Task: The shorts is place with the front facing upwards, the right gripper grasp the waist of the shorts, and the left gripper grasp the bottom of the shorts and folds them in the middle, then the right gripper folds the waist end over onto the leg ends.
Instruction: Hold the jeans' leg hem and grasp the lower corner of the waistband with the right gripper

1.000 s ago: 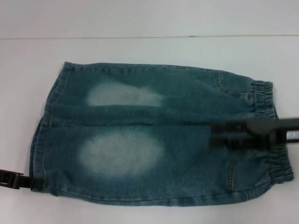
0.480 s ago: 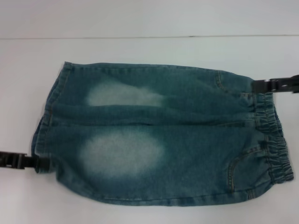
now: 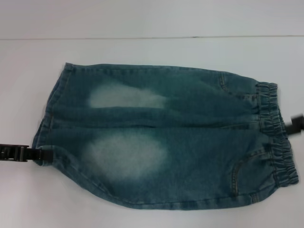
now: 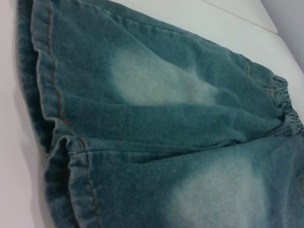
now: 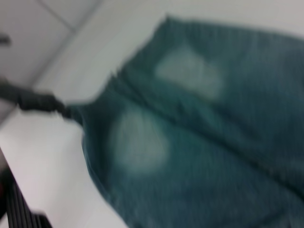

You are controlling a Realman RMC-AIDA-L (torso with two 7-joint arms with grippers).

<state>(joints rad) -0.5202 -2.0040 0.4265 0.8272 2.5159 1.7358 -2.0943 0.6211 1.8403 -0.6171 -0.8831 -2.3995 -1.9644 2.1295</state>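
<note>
Denim shorts (image 3: 161,137): you see them mostly flat on the white tabletop (image 3: 142,50).
Left tool (image 3: 40,154): pinching the near leg hem.
Right tool (image 3: 295,124): beside the waistband; it holds nothing.
Writing: none readable.

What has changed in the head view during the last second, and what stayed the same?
The right hand drew back from over the waist of the shorts, went to the far waist corner, and now sits at the picture's right edge beside the waistband. The left hand moved along the leg hem away from the robot, and the near leg's hem shifted with it. The rest of the shorts stays flat on the table.
</note>
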